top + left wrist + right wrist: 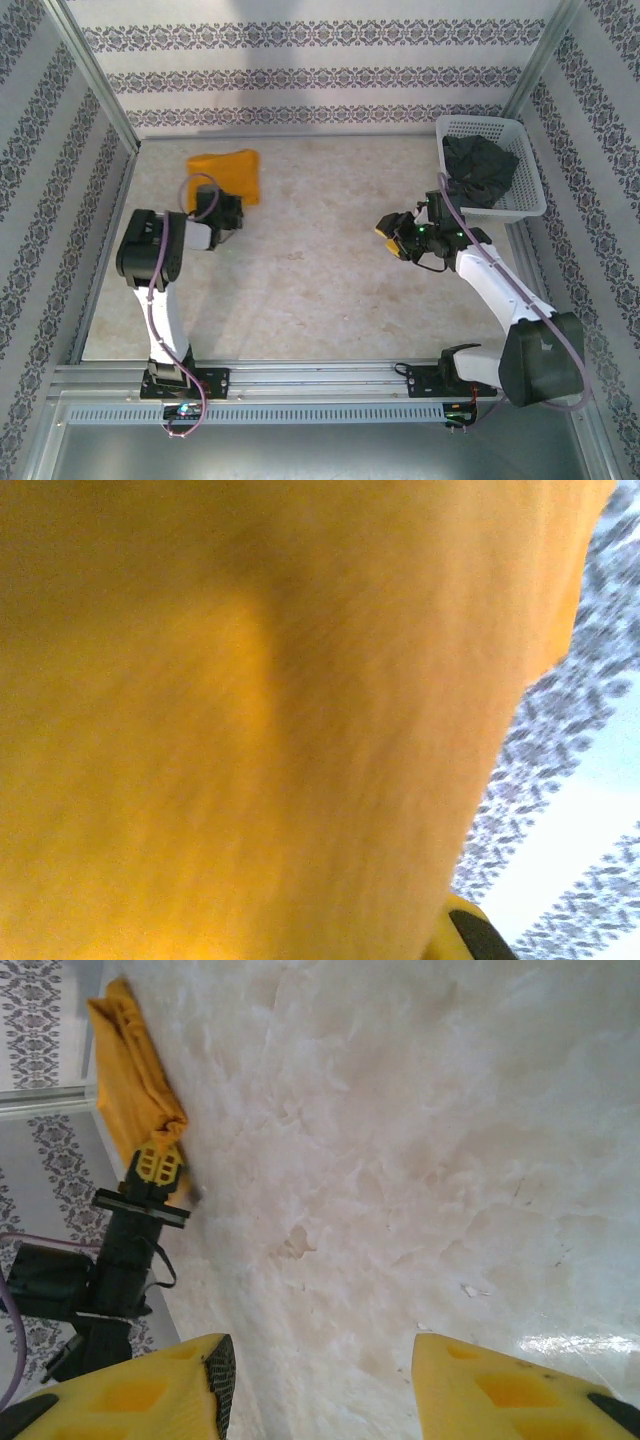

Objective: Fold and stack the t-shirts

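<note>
The orange-yellow t-shirt [228, 172] lies folded at the table's far left. My left gripper [232, 212] is at its near edge and shut on the cloth. In the left wrist view the orange cloth [250, 730] hangs right against the lens, with one yellow finger [470, 932] peeking out at the bottom. In the right wrist view the left gripper [160, 1165] bites the end of the shirt [130, 1080]. The dark charcoal t-shirt [480, 168] sits crumpled in the basket. My right gripper [388, 232] [318, 1360] hovers open over bare table at centre right, holding nothing.
The white lattice basket [532, 170] stands in the far right corner. Patterned walls close in the pale marbled table [320, 290] on three sides, and a metal rail runs along the near edge by the arm bases.
</note>
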Robot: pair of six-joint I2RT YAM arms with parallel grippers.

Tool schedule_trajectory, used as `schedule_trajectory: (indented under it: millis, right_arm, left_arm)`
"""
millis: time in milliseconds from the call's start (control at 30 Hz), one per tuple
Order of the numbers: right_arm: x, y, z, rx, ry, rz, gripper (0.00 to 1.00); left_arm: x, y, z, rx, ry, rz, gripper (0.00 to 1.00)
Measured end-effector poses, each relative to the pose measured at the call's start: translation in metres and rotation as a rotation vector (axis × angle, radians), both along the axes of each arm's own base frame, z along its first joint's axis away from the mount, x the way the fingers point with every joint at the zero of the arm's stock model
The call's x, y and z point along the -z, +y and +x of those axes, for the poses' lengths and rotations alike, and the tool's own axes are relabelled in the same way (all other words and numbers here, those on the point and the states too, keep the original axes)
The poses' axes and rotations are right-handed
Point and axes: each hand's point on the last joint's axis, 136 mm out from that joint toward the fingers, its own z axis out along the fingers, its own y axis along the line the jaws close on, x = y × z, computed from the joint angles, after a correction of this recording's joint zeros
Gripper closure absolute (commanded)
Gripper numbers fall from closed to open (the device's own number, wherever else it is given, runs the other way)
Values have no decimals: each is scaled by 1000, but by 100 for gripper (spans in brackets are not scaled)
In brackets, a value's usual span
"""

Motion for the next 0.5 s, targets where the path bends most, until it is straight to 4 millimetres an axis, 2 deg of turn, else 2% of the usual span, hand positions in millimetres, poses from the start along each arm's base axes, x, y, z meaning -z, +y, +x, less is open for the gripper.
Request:
schedule_trajectory:
  millis: [67,133,267,367,500]
  right_arm:
    - [2,2,5,-5,10,2,50]
    - [4,4,11,-8,17,4,50]
    - [4,8,22,-17,17,13,50]
    - [3,10,30,-20,12,18,50]
    - [1,15,38,-34,-1,32,51]
  left_arm:
    - [1,29,18,54,-25,12,100]
    - [3,52,27,110,-32,46,100]
    - [-3,91,27,190,-16,125,100]
    - [-1,112,24,223,8,169,100]
    - [5,124,15,246,40,191,100]
